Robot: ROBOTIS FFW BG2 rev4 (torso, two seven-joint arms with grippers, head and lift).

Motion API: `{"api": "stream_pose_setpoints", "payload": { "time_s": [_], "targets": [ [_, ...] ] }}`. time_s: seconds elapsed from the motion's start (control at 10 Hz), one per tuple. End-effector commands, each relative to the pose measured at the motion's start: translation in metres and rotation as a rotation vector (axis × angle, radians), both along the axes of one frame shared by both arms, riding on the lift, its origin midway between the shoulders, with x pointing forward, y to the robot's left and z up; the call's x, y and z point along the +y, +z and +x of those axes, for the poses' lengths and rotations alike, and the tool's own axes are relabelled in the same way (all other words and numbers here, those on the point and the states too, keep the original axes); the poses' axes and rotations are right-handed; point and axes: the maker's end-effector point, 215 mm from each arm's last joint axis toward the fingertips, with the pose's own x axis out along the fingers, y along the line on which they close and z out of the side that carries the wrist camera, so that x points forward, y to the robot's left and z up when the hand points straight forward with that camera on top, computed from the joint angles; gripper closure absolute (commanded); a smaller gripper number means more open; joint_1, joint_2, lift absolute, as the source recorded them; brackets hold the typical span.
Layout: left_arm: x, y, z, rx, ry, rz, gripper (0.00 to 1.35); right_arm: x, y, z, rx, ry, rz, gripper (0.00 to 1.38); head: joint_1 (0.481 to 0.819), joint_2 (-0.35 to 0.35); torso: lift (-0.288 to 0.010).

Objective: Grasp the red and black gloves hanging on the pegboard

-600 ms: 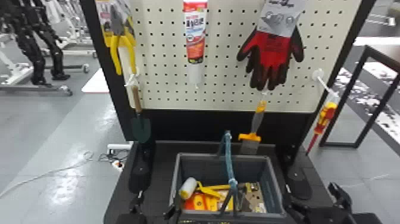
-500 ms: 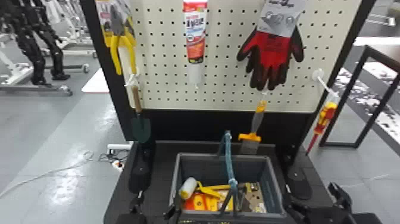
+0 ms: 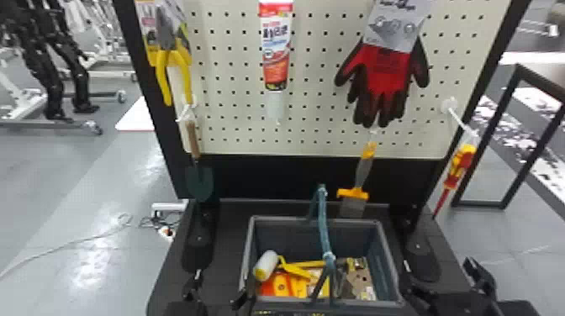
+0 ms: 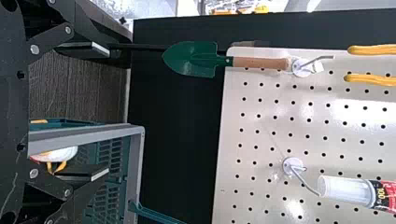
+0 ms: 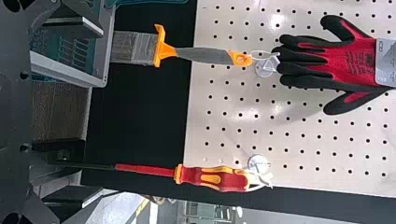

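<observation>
The red and black gloves (image 3: 382, 77) hang fingers down at the pegboard's (image 3: 319, 126) upper right, under a grey card. In the right wrist view the gloves (image 5: 341, 56) lie well beyond my right gripper (image 5: 79, 109), which is open and holds nothing. My left gripper (image 4: 88, 109) is open too, low down beside the grey crate (image 4: 93, 133) and facing the pegboard's left half. Both arms sit low at the front, the right arm (image 3: 479, 281) at the bottom right of the head view.
Also on the board: yellow pliers (image 3: 172, 63), a green trowel (image 3: 197, 176), a sealant tube (image 3: 275, 54), an orange-handled scraper (image 3: 357, 185) just below the gloves, and a red screwdriver (image 3: 456, 168). The grey crate (image 3: 248, 248) of tools with an upright teal handle (image 3: 323, 227) stands in front.
</observation>
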Motion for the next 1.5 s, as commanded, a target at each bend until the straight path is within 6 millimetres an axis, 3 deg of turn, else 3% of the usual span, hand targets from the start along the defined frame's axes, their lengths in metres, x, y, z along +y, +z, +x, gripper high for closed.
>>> {"api": "stream_pose_setpoints", "payload": {
  "time_s": [0.0,0.5,1.0,1.2,1.4],
  "targets": [
    [0.0,-0.001,-0.001,0.002,0.0,-0.001,0.39,-0.001,0.016,0.006,-0.018,0.0,0.002,0.11,0.549,0.0,-0.1],
    [-0.002,-0.001,0.0,0.005,-0.003,0.0,0.39,-0.037,0.124,0.058,-0.066,0.032,-0.114,0.11,0.549,0.0,-0.1],
    [-0.011,0.001,0.006,0.007,-0.024,0.007,0.39,-0.07,0.214,0.105,-0.03,0.143,-0.18,0.11,0.549,0.0,-0.1],
    [-0.014,0.0,0.006,0.013,-0.028,0.005,0.39,-0.071,0.26,0.122,-0.067,0.205,-0.173,0.11,0.549,0.0,-0.1],
    [-0.019,0.003,0.011,0.012,-0.041,0.009,0.39,-0.055,0.287,0.142,-0.076,0.323,-0.097,0.11,0.549,0.0,-0.1]
  ]
}}
